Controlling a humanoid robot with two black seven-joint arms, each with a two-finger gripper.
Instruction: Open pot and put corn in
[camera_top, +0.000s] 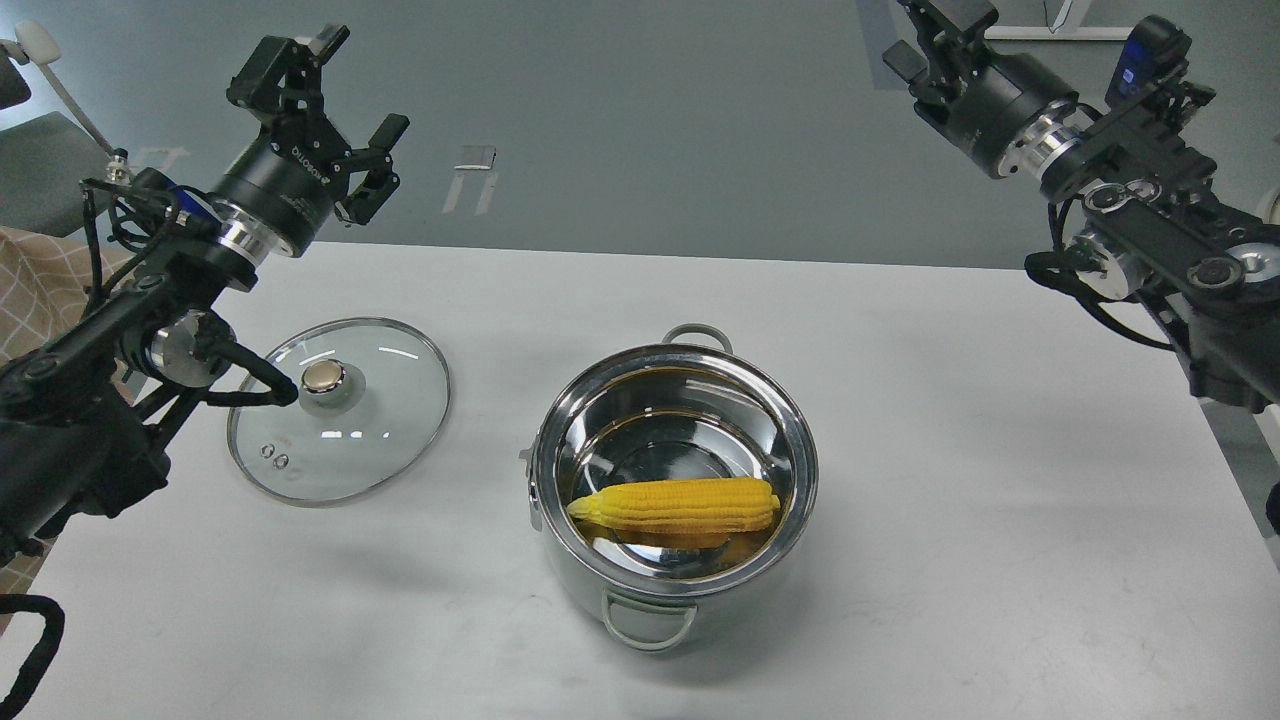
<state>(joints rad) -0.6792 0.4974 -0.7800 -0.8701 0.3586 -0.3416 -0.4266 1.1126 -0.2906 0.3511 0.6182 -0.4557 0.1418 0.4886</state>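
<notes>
The right gripper (925, 35) sits at the top edge of the head view, partly cut off by the frame, and its fingers are spread apart. The right arm's lower links run off the right edge. Much of the left arm is likewise lost past the left edge, and a dark cable from it crosses in front of the glass lid (339, 410), hiding part of the lid's far-left rim. At far left, only scraps of a patterned cloth and a chair show.

The left gripper (345, 115) hangs raised above the far left of the white counter (1000, 520), its two fingers spread apart and holding nothing.

The pot (676, 480) stands uncovered near the middle of the counter, round and bright steel, with one loop handle toward the viewer and one at the far side, the latter half hidden behind the rim. Its mirror-like inside throws back rings of light and a yellow reflection. The corn (676, 506) lies inside the pot on its near side, crosswise, a bright yellow cob with its pointed end to the left, reaching nearly from wall to wall.

The lid lies flat on the counter left of the pot, apart from it, brass-coloured knob up.
</notes>
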